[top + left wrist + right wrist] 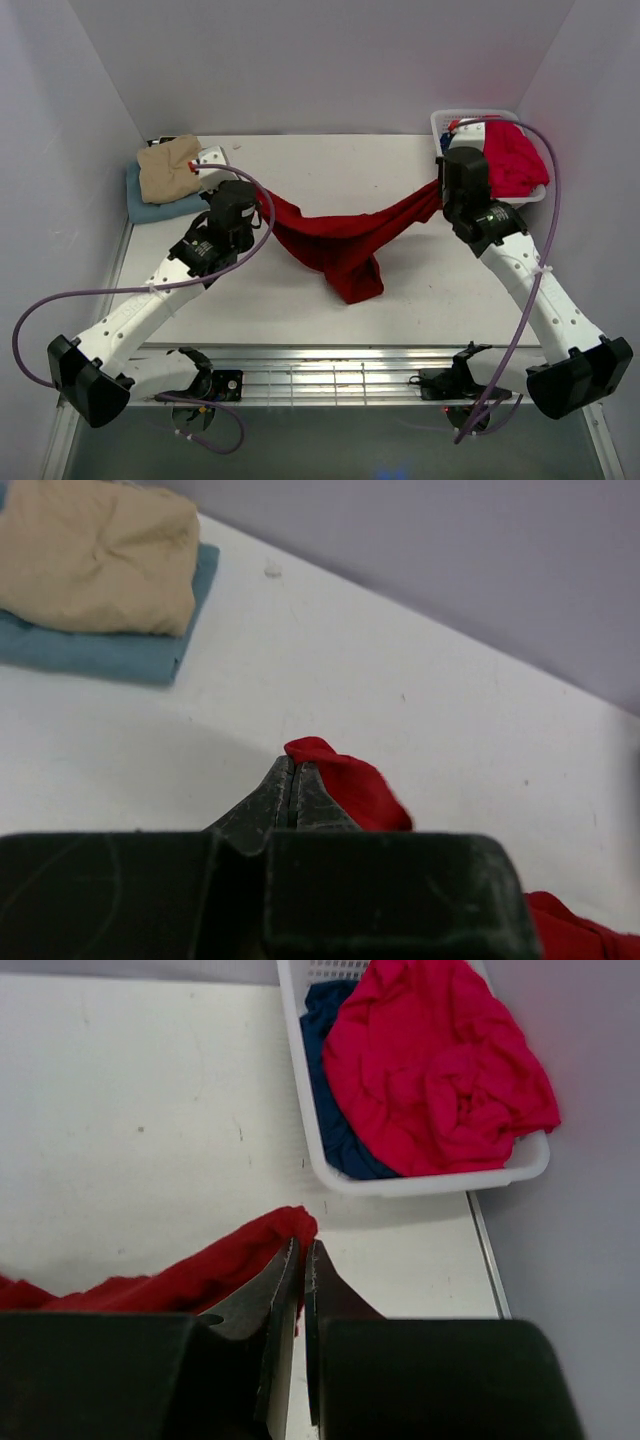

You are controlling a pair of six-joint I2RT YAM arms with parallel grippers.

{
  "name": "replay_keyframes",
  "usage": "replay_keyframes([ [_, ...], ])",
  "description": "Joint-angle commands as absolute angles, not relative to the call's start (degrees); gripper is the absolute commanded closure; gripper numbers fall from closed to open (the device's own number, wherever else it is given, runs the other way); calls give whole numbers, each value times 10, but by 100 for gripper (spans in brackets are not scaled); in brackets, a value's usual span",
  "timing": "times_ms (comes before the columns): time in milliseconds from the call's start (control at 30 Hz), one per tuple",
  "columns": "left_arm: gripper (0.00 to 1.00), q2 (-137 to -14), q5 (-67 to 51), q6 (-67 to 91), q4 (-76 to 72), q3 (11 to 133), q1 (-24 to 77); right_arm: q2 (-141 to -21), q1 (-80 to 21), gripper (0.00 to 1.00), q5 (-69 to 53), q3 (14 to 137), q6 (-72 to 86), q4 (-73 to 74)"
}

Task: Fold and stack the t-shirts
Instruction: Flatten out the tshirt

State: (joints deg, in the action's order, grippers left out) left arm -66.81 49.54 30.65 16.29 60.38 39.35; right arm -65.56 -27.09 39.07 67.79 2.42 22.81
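Observation:
A dark red t-shirt (345,245) hangs stretched between my two grippers above the table, its middle sagging onto the tabletop. My left gripper (262,200) is shut on its left edge (345,780). My right gripper (440,192) is shut on its right edge (200,1275). A folded tan t-shirt (168,168) lies on a folded light blue t-shirt (155,208) at the back left; both show in the left wrist view, tan (95,555) on blue (110,650). A bright pinkish-red t-shirt (440,1065) and a deep blue t-shirt (335,1125) lie crumpled in the basket.
A white plastic lattice basket (440,122) stands at the back right corner, close behind my right gripper; its rim shows in the right wrist view (420,1182). Purple-grey walls enclose the table on three sides. A metal rail (330,380) runs along the near edge.

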Motion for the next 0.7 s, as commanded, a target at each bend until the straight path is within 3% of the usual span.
replay_keyframes([
  [0,100,-643,540,253,176,644,362,-682,-211,92,335,783,3,182],
  [200,100,-609,534,223,174,688,315,-745,-147,92,302,918,-21,206],
  [533,100,-577,469,171,147,707,310,-761,-133,92,267,990,-23,223],
  [667,100,-557,402,184,191,726,310,-714,-133,92,233,982,-14,232],
])
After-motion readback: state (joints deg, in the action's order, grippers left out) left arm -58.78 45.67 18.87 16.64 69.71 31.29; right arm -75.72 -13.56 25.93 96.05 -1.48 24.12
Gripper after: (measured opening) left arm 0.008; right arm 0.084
